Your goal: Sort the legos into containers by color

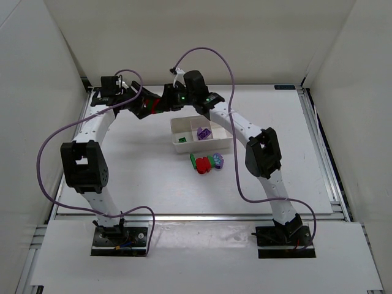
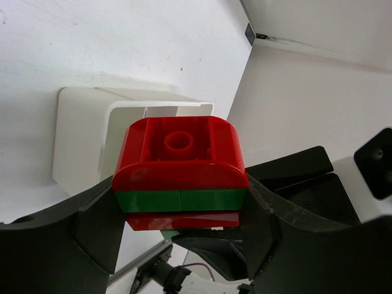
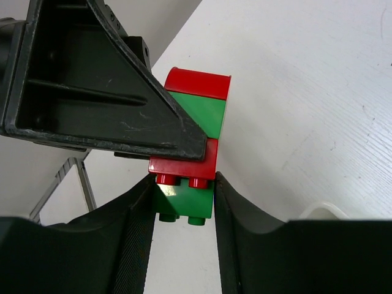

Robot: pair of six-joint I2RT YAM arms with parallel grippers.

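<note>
Both grippers meet in the air behind the white tray (image 1: pixel 177 126). My left gripper (image 2: pixel 182 201) is shut on a red-green-red lego stack (image 2: pixel 180 160), fingers on its two sides. My right gripper (image 3: pixel 182 205) is shut on a green brick (image 3: pixel 184 197) at the stack's lower end, under the red brick (image 3: pixel 187 164). In the top view the stack (image 1: pixel 146 105) shows red between the left gripper (image 1: pixel 144 105) and the right gripper (image 1: pixel 166 101). The tray holds a purple brick (image 1: pixel 204 132) in the middle compartment and a green brick (image 1: pixel 182 139) in the left one.
Loose legos lie in front of the tray: a green one (image 1: pixel 192 161), a red one (image 1: pixel 203 165) and a green-and-purple stack (image 1: pixel 216 161). The left gripper's black finger (image 3: pixel 104 92) fills the right wrist view's upper left. White walls enclose the table.
</note>
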